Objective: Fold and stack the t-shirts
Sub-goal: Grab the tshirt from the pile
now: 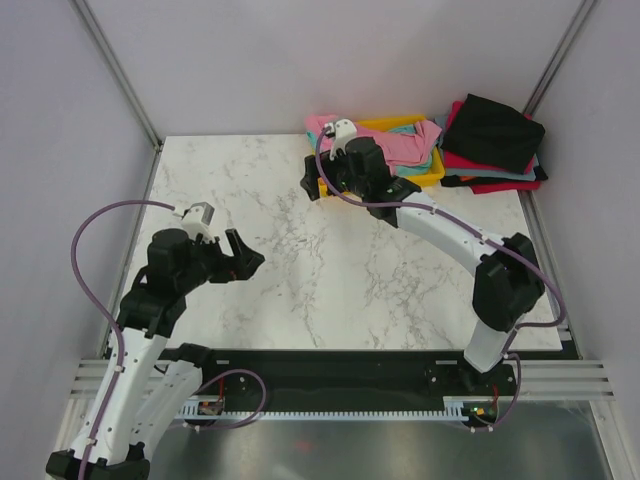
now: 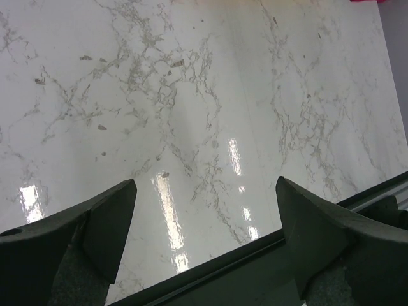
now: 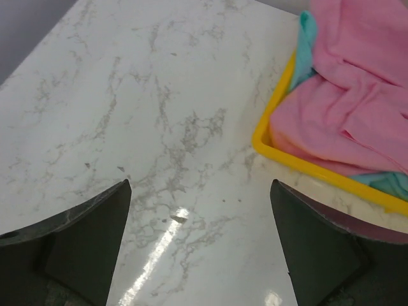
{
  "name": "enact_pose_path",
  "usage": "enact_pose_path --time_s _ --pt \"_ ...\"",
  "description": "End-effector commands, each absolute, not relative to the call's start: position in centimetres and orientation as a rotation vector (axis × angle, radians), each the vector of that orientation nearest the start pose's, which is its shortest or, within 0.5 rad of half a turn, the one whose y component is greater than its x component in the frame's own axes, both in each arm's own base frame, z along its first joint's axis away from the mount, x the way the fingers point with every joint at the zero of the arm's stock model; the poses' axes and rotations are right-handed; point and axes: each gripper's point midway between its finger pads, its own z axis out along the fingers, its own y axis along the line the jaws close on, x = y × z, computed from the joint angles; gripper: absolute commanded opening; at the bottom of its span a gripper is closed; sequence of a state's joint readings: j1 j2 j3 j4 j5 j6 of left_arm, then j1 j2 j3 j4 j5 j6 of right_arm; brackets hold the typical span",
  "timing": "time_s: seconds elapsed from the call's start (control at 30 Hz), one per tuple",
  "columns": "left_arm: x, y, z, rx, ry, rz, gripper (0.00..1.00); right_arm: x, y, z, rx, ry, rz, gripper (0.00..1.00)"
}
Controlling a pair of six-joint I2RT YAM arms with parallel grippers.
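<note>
A crumpled pink t-shirt [image 1: 392,141] lies in the yellow tray [image 1: 432,180] at the back, with a teal t-shirt [image 1: 433,158] under it. A folded black t-shirt [image 1: 495,132] tops a pile at the back right, on a red t-shirt [image 1: 503,185]. My right gripper [image 1: 315,180] is open and empty, well above bare marble just left of the tray. In the right wrist view [image 3: 201,242] the pink shirt [image 3: 357,95], the teal shirt [image 3: 308,38] and the tray rim [image 3: 306,162] lie ahead on the right. My left gripper [image 1: 243,255] is open and empty over the table's left half [image 2: 204,236].
The white marble table [image 1: 290,250] has grey walls on three sides. A black rail [image 2: 255,268] runs along the near edge by the arm bases. The pile of shirts sits against the back right corner, partly over the table's right edge.
</note>
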State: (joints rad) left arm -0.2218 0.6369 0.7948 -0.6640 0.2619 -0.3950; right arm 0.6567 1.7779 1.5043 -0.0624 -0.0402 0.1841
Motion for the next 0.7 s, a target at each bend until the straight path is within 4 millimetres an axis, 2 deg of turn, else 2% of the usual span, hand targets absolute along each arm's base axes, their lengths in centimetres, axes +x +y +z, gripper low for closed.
enact_pose_path --time_s 0.0,0.03,0.1,0.13,0.17,0.23,0.27,0.3,0.33,0.37,0.4,0.43,0.47,0.5,0.53,0.57,0.6,0.63,0.67 --pt "21.9 -10.9 23.4 -0.011 2.058 -0.639 1.0 42.5 30.2 23.0 -0.454 1.937 0.39 0.98" --pt "21.8 -11.1 23.4 0.003 2.057 -0.649 1.0 42.1 28.9 23.7 -0.437 1.941 0.338 0.98" --pt "21.5 -11.4 24.2 0.049 2.042 -0.656 1.0 41.5 27.6 23.6 -0.424 1.947 0.297 0.98" --pt "21.5 -11.2 24.3 0.05 2.042 -0.645 1.0 41.2 26.9 25.3 -0.398 1.908 0.297 0.98" --pt "21.5 -11.0 24.6 0.051 2.036 -0.628 0.99 40.9 26.4 24.8 -0.391 1.913 0.298 0.98" --pt "21.6 -10.0 25.0 0.041 2.012 -0.563 0.99 40.7 26.1 25.1 -0.401 1.901 0.324 0.98" --pt "21.6 -9.7 25.0 0.031 2.004 -0.547 0.99 41.3 25.8 25.6 -0.38 1.904 0.332 0.98" --pt "21.6 -9.4 24.7 0.01 2.003 -0.536 0.99 41.5 25.4 25.1 -0.368 1.944 0.319 0.98" --pt "21.6 -9.5 24.7 0.008 2.003 -0.544 0.98 42.4 25.4 23.4 -0.352 2.0 0.303 0.98" --pt "21.5 -9.7 24.8 0.016 2.002 -0.557 0.98 44.0 24.8 24.7 -0.308 1.994 0.303 0.98" --pt "21.4 -9.8 24.6 0.021 2.002 -0.564 0.98 44.4 24.8 24.0 -0.3 2.03 0.325 0.98" --pt "21.5 -9.8 24.6 0.015 2.005 -0.559 0.98 45.3 25.0 22.3 -0.296 2.072 0.326 0.98" --pt "21.7 -9.5 24.5 0.005 2.007 -0.541 0.98 46.6 24.7 23.1 -0.271 2.06 0.332 0.98" --pt "21.7 -9.5 24.4 0.005 2.01 -0.538 0.98 47.2 24.8 22.8 -0.263 2.071 0.345 0.98" --pt "21.7 -9.6 24.3 0.007 2.013 -0.542 0.98 48.1 24.9 21.2 -0.257 2.101 0.33 0.98" --pt "21.7 -9.6 24.2 0.011 2.017 -0.548 0.98 49.3 24.8 22.2 -0.238 2.078 0.327 0.98" --pt "21.7 -9.5 24.2 0.005 2.017 -0.544 0.97 49.8 24.7 21.7 -0.231 2.092 0.31 0.98" --pt "21.7 -9.6 24.2 0.007 2.017 -0.544 0.97 50.9 24.7 19.5 -0.234 2.131 0.276 0.98" --pt "21.7 -9.6 24.2 0.008 2.017 -0.546 0.97 52.2 24.5 20.5 -0.211 2.107 0.255 0.98"
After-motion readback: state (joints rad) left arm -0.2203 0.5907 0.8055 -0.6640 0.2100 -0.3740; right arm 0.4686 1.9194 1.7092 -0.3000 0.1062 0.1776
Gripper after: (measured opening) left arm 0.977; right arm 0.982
